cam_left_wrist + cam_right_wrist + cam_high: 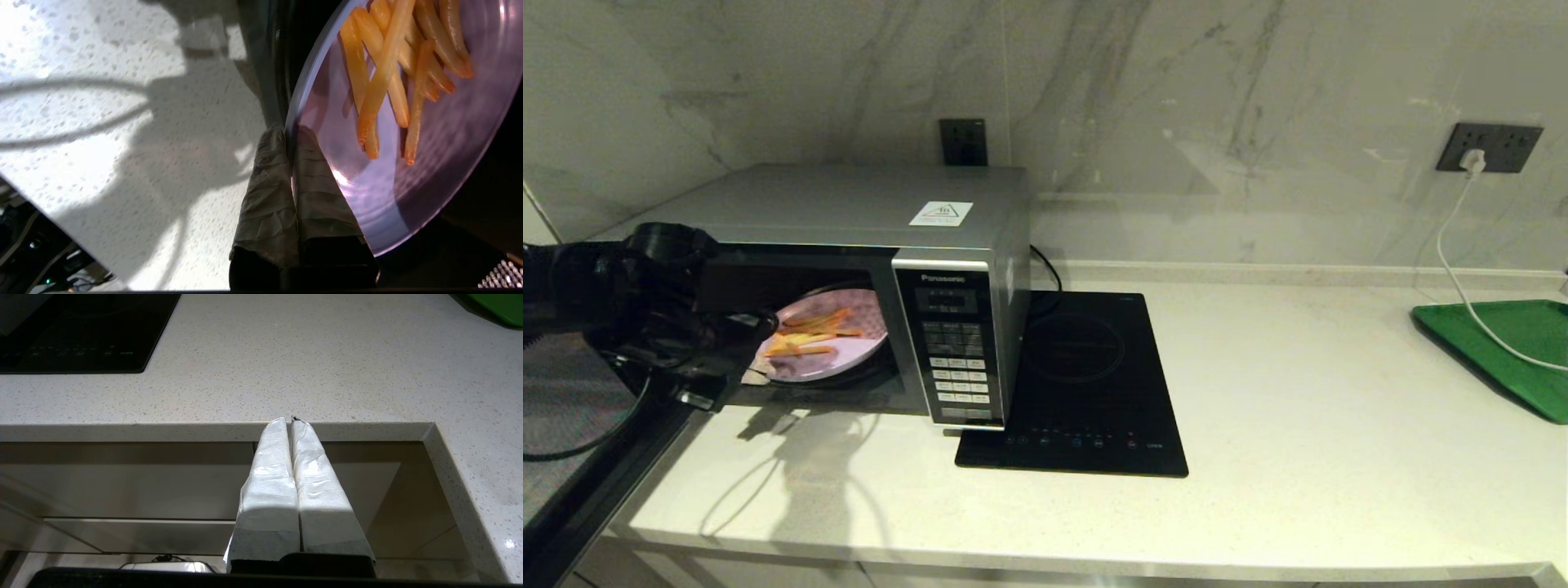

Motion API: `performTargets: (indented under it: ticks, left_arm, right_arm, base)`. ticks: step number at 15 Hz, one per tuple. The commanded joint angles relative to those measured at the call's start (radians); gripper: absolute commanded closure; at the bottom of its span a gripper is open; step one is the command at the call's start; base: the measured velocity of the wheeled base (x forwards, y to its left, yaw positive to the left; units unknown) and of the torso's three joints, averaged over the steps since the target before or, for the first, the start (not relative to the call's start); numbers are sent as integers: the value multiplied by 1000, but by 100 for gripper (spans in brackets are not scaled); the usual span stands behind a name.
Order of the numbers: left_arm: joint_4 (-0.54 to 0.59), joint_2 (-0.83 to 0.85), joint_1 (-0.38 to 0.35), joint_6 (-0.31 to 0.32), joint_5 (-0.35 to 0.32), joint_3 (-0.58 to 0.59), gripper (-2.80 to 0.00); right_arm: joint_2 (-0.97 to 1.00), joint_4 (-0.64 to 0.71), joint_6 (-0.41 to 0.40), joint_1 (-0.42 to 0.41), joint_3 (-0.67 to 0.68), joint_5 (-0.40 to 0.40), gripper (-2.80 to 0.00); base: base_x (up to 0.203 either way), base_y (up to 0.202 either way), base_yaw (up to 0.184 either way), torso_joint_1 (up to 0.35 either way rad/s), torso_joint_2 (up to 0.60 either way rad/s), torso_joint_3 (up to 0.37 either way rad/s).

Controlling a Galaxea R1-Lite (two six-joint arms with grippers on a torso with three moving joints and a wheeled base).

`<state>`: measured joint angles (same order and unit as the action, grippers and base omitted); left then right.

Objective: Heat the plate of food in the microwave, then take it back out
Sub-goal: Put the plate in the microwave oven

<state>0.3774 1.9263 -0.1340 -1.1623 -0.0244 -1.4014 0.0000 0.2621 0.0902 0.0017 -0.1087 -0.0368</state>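
Left gripper [291,134] clamps plate of food [429,163] | microwave [947,318]: "Panasonic"

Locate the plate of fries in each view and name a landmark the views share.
Head view: plate of fries in the open microwave, left of the keypad.
Left wrist view: plate fills the right side, left tool clamped on its rim.
Right wrist view: not in it.
Shared landmark: speckled countertop.
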Motion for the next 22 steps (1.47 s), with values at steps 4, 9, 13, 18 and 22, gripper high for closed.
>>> performTargets:
  ticks: [4,9,13,18,22]
  left_arm:
    - [12,89,4,-9,12,-68,0]
    - [11,140,2,-14,12,-120,0]
    - [11,142,2,-12,27,-129,0]
    - [11,63,13,-12,26,-140,-280]
    - [69,-69,44,-6,16,-137,-280]
  right_arm:
    - [0,2,0,0,0,0,0]
    - [0,2,0,0,0,0,0]
    - [0,2,0,0,0,0,0]
    - [0,2,0,0,0,0,0]
    - [0,2,0,0,0,0,0]
  base:
    - [0,0,0,0,0,0]
    - [0,0,0,0,0,0]
    - [0,0,0,0,0,0]
    - [0,0,0,0,0,0]
    - [0,0,0,0,0,0]
